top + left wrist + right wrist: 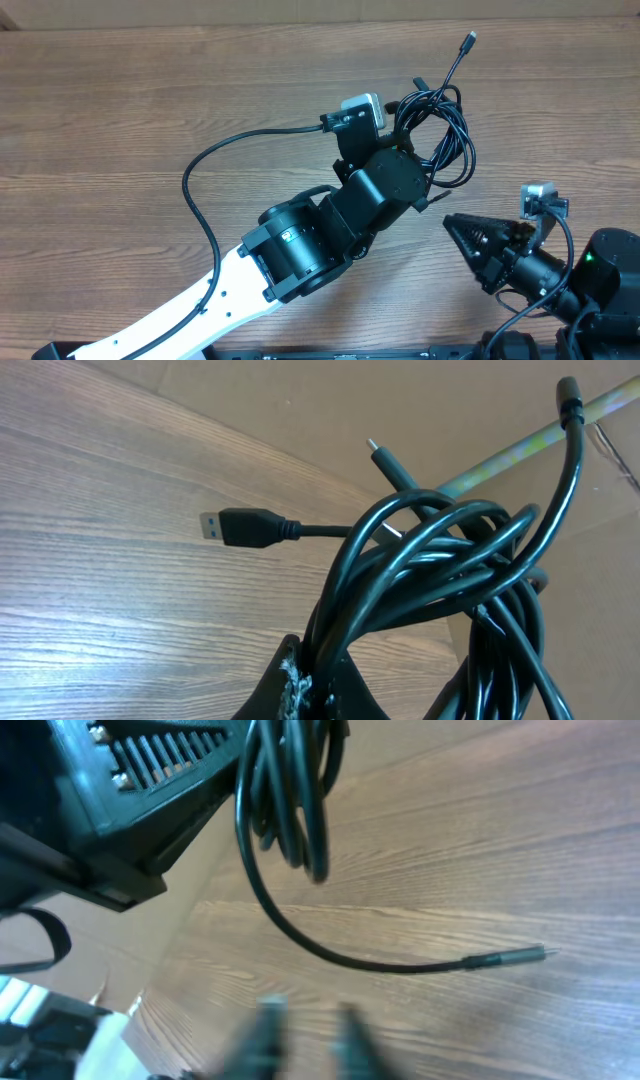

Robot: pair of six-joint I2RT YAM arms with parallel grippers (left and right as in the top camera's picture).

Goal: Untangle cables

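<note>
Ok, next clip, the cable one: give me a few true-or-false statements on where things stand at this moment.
1. The left gripper is pinched on the cable bundle. True.
2. The right gripper holds a cable. False: it sits apart from the bundle, with nothing between its fingers.
3. A USB plug sticks out sideways from the bundle. True.
4. The cables lie as separate straight strands. False: they are looped together in one tangle.

Brown wood-grain table (120, 100) fills the views, evenly lit with soft glare. Plain tan cardboard-like panel (300, 400) lies beyond its far edge.
</note>
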